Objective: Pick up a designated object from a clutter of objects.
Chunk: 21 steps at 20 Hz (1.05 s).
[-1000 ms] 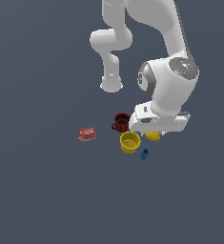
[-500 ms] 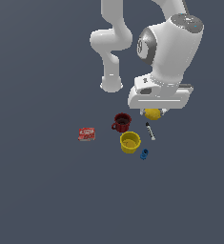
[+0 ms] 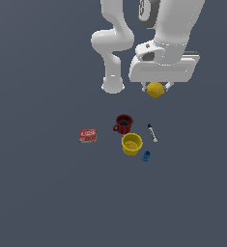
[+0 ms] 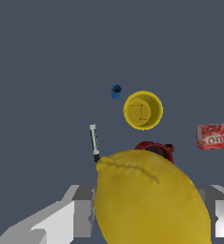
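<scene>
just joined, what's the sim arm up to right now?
The end effector is shut on the lemon and holds it in the air, well clear of the floor. The other items lie on the floor below: a dark red mug, a yellow cup, a marker, a small blue piece and, apart toward the exterior view's left, a red box. The pick looks done.

Glossy white arm [image 3: 116, 41] of rounded segments, ending in a boxy pale-grey hand [image 3: 156, 89].
</scene>
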Available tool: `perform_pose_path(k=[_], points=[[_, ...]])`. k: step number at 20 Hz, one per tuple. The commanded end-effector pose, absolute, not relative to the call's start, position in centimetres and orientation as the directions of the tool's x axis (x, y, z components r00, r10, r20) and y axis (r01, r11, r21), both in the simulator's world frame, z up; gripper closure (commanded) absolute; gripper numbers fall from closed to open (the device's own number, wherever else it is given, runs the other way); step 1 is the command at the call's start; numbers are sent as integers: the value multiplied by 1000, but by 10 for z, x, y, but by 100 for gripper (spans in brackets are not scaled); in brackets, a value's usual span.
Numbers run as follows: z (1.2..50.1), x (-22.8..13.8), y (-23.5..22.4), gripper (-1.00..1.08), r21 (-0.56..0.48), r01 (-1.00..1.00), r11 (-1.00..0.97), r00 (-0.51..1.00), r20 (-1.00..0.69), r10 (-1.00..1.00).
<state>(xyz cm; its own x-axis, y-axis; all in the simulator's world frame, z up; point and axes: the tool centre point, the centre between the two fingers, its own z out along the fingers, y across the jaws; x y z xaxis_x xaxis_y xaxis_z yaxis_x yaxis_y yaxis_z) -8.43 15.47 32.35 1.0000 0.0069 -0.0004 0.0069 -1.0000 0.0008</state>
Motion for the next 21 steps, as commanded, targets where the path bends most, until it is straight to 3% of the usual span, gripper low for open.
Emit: perform_pose_path(k=[1,11,21], points=[[342,-97,153,108,0,7,-1000,1000,0,7],[394,-131,150,108,0,7,-1000,1000,0,7],[405,-136,149,108,0,6,-1000,1000,0,6]])
